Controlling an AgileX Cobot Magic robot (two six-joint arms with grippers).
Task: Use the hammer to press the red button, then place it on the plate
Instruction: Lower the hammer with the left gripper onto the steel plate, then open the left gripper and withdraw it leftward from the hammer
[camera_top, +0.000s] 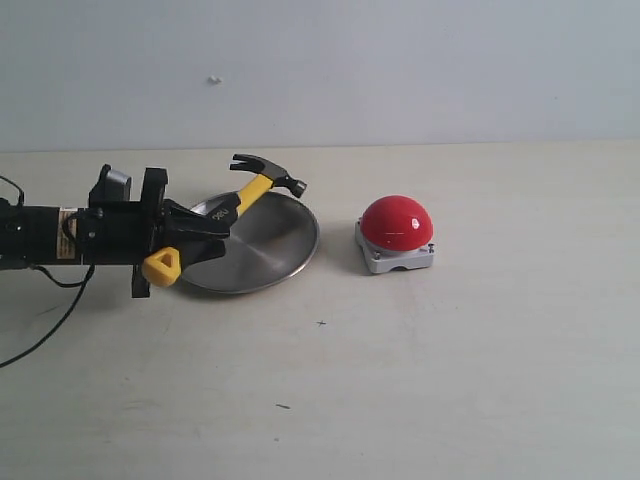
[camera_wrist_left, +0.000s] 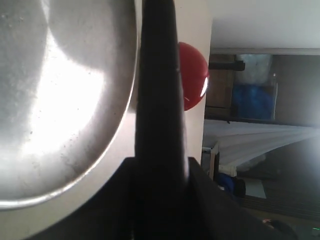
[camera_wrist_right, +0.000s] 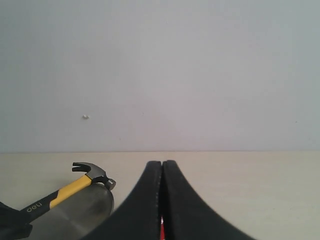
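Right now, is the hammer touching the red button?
Apart. The exterior view shows a plain stretch of bare table between the head of the hammer and the red button.

Soft even light, faint shadows, white glare on the plate (camera_wrist_left: 55, 100), left wrist foreground seemingly blurred

Cut off at the exterior view's left edge: black arm behind the left gripper (camera_top: 203, 234). Buried in its clamped fingers: mid-handle of the yellow-and-black claw hammer (camera_top: 255, 187); hidden behind them: part of the rim of the round silver metal plate (camera_top: 270, 245). Too small to read there: handle lettering. Left wrist view: blurred, plate cropped, glossy red dome button (camera_wrist_left: 195, 75) half behind a dark bar, base hidden. Right wrist view: only a red sliver between the pressed fingers of the right gripper (camera_wrist_right: 162, 167), hammer handle cropped.
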